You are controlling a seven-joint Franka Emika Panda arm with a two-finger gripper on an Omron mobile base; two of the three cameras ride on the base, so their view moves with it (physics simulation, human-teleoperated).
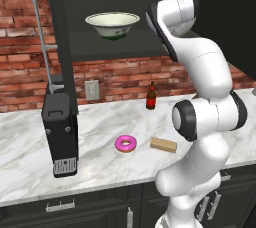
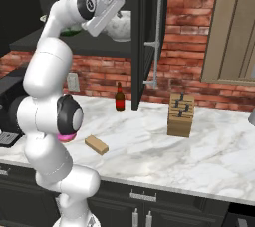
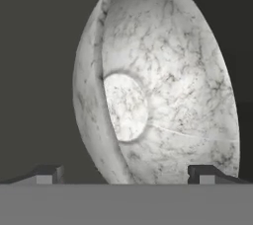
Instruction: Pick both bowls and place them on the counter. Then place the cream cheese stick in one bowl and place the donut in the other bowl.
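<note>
The grey marbled bowl (image 3: 163,81) sits up on the dark shelf (image 1: 120,47) inside the open cabinet, near the shelf's right end. In the hand view it is very close and straight ahead of the pincer. The view is rolled, so the bowl looks tipped on its side, with its open mouth facing right and its round flat bottom showing inside. A bowl is round, so it has no long side; the part to grab is its thin rim.

The pincer (image 3: 126,172) is wide apart and holds nothing. Its two dark fingertips (image 3: 49,173) stand one on each side of the bowl's near edge, and I cannot tell if they touch it. My guess is the next move is a short push forward so one finger goes inside the rim and one outside, then a squeeze.

The cream bowl (image 1: 112,24) waits on the same shelf, further left. Below, on the counter (image 1: 100,162), the donut (image 1: 125,144) and the cream cheese stick (image 1: 163,145) lie near each other toward the front edge.
</note>
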